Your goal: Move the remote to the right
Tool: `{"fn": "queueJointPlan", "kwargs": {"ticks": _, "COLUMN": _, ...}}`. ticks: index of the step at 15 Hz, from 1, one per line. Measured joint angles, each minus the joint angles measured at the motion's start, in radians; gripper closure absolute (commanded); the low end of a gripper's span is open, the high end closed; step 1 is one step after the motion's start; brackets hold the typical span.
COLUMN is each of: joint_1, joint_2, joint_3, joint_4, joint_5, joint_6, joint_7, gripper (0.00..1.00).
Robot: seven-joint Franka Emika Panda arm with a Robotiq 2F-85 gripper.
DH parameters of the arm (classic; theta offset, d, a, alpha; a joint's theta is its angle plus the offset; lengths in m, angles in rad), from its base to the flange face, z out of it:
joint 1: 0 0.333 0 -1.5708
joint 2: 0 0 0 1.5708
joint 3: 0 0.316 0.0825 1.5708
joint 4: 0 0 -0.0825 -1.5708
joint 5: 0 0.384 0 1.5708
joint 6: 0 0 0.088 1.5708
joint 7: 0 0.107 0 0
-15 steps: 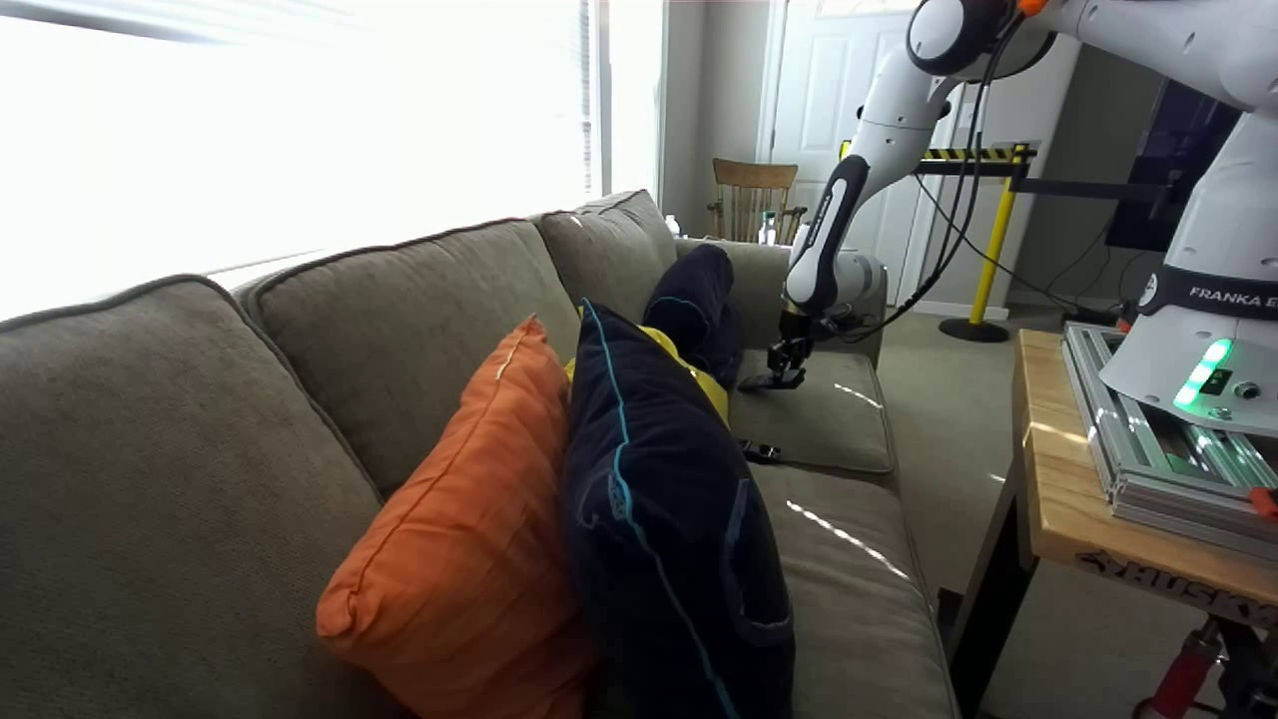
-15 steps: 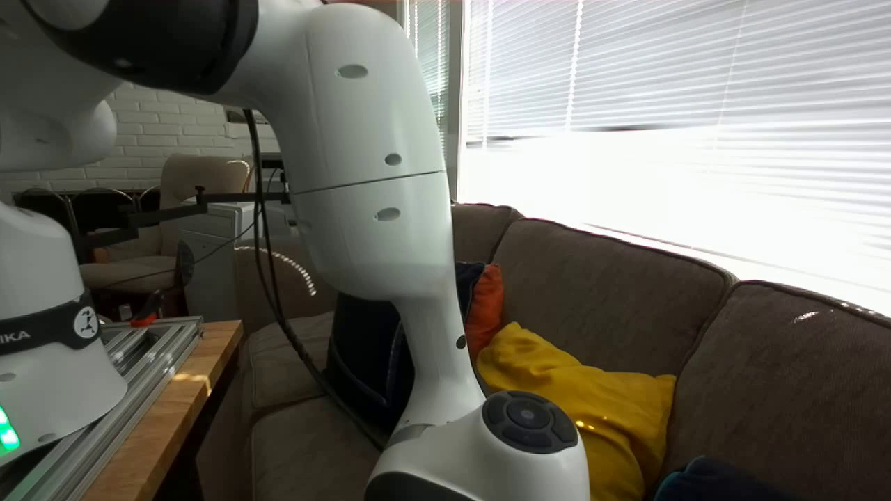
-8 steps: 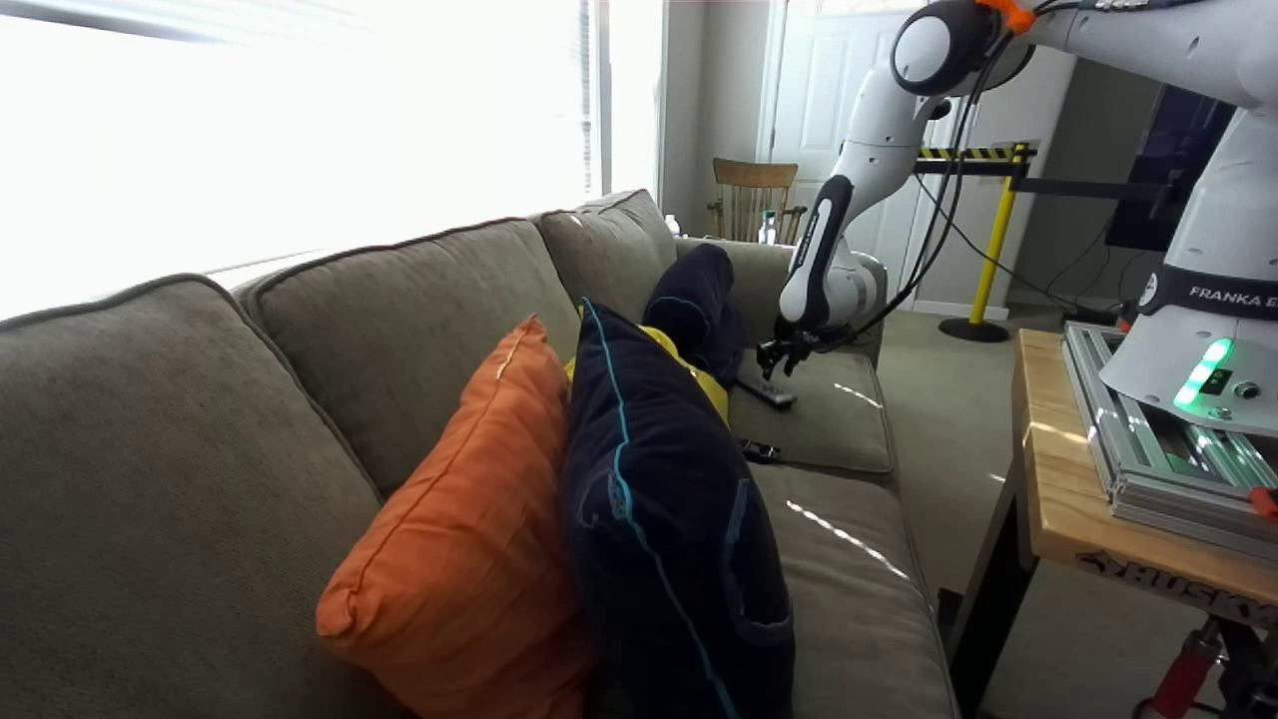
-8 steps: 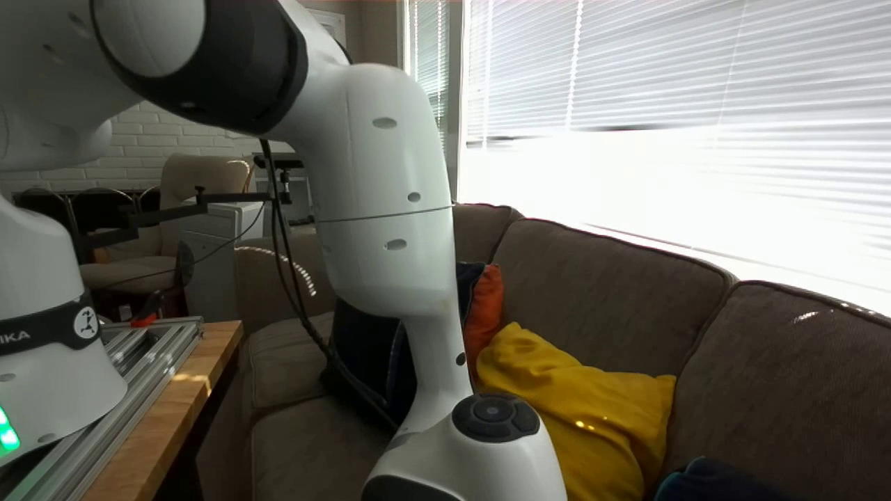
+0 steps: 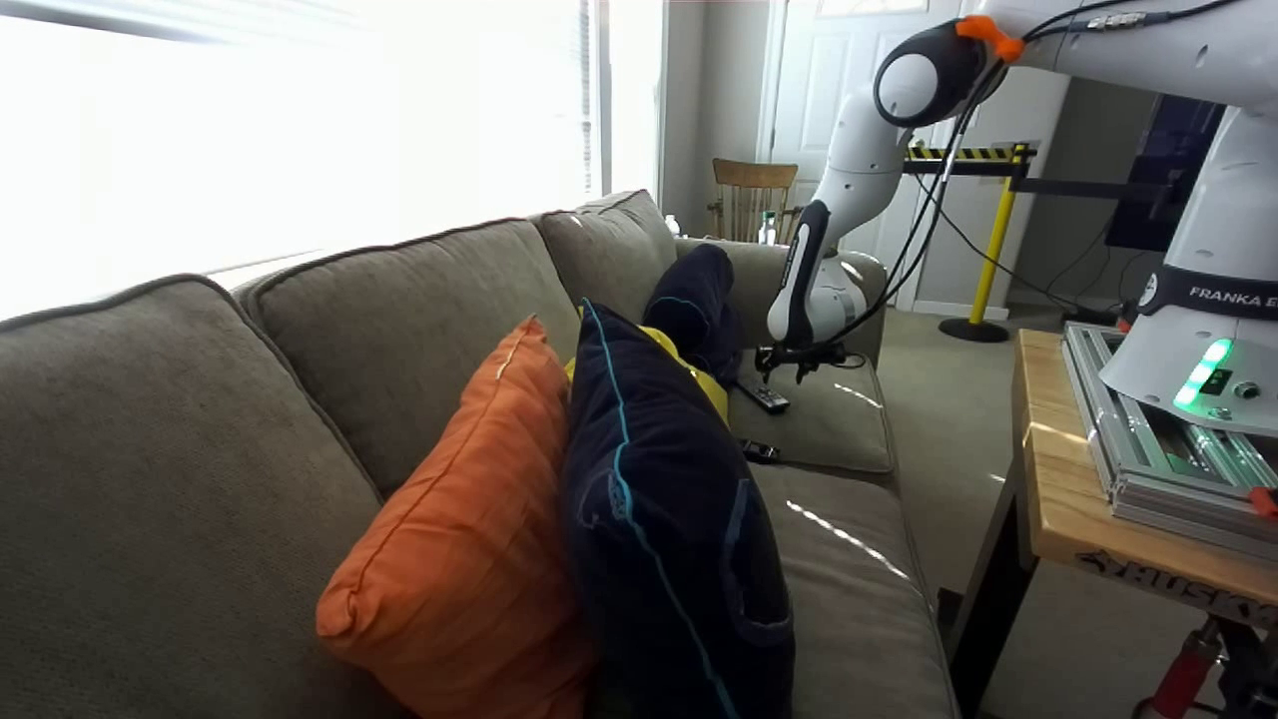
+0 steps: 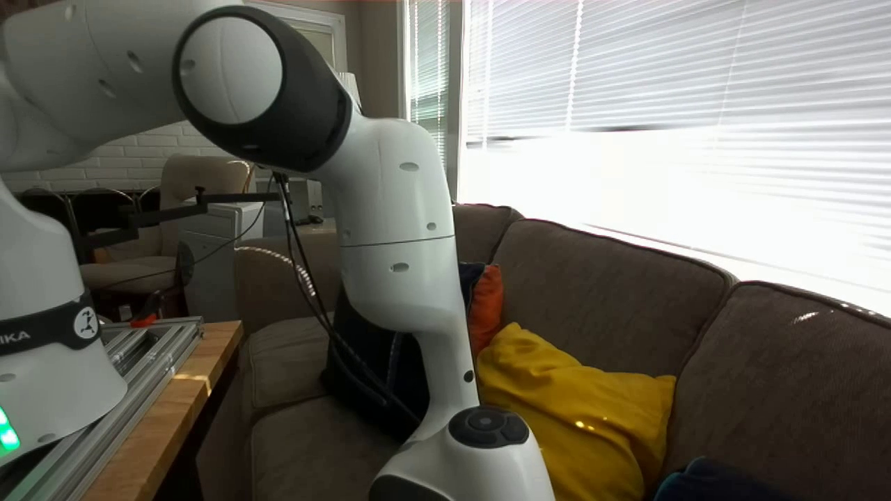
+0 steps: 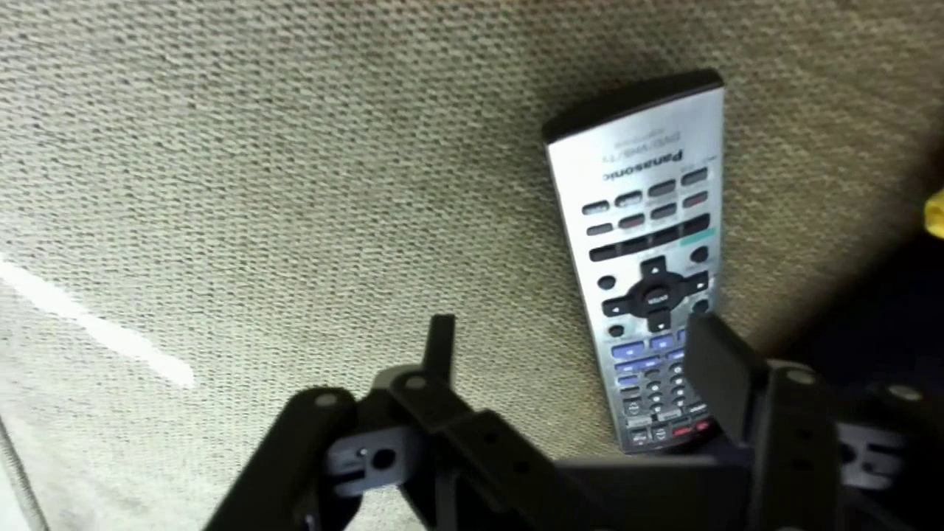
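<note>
The remote (image 7: 649, 243) lies flat on the sofa seat, silver-faced with dark edges and buttons. It slants through the right half of the wrist view. In an exterior view the remote (image 5: 767, 399) lies beside the yellow cushion. My gripper (image 7: 573, 324) is open and empty, fingers wide apart. Its right finger overlaps the remote's lower part in the picture. Its left finger is over bare fabric. In an exterior view the gripper (image 5: 784, 375) hangs above the remote, apart from it. In another exterior view the fingers and remote are out of frame.
A small black object (image 5: 761, 452) lies on the seat nearer that camera. The yellow cushion (image 6: 578, 396), orange cushion (image 5: 469, 529) and dark navy cushion (image 5: 669, 519) stand along the sofa. A navy bundle (image 5: 694, 310) lies behind the remote. The wooden bench (image 5: 1078, 469) stands beside the sofa.
One second ago the gripper was higher, at the remote, its fingers closer together. It has since opened and moved off. The remote's near end has swung slightly toward the camera. The elbow has lowered.
</note>
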Motion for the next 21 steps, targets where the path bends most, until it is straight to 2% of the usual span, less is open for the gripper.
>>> {"fn": "queueJointPlan", "kwargs": {"ticks": 6, "joint_1": 0.033, "joint_2": 0.0, "joint_3": -0.019, "joint_4": 0.011, "joint_5": -0.017, "joint_6": -0.021, "joint_7": -0.026, "gripper": 0.0}}
{"fn": "queueJointPlan", "kwargs": {"ticks": 8, "joint_1": 0.007, "joint_2": 0.0, "joint_3": 0.007, "joint_4": 0.026, "joint_5": -0.082, "joint_6": -0.065, "joint_7": -0.083, "gripper": 0.0}}
{"fn": "queueJointPlan", "kwargs": {"ticks": 13, "joint_1": -0.126, "joint_2": 0.001, "joint_3": 0.122, "joint_4": 0.077, "joint_5": -0.228, "joint_6": -0.165, "joint_7": -0.26, "gripper": 0.0}}
{"fn": "queueJointPlan", "kwargs": {"ticks": 17, "joint_1": -0.153, "joint_2": 0.006, "joint_3": 0.124, "joint_4": 0.09, "joint_5": -0.268, "joint_6": -0.196, "joint_7": -0.354, "gripper": 0.0}}
{"fn": "queueJointPlan", "kwargs": {"ticks": 21, "joint_1": -0.15, "joint_2": 0.016, "joint_3": 0.106, "joint_4": 0.096, "joint_5": -0.273, "joint_6": -0.197, "joint_7": -0.375, "gripper": 0.0}}
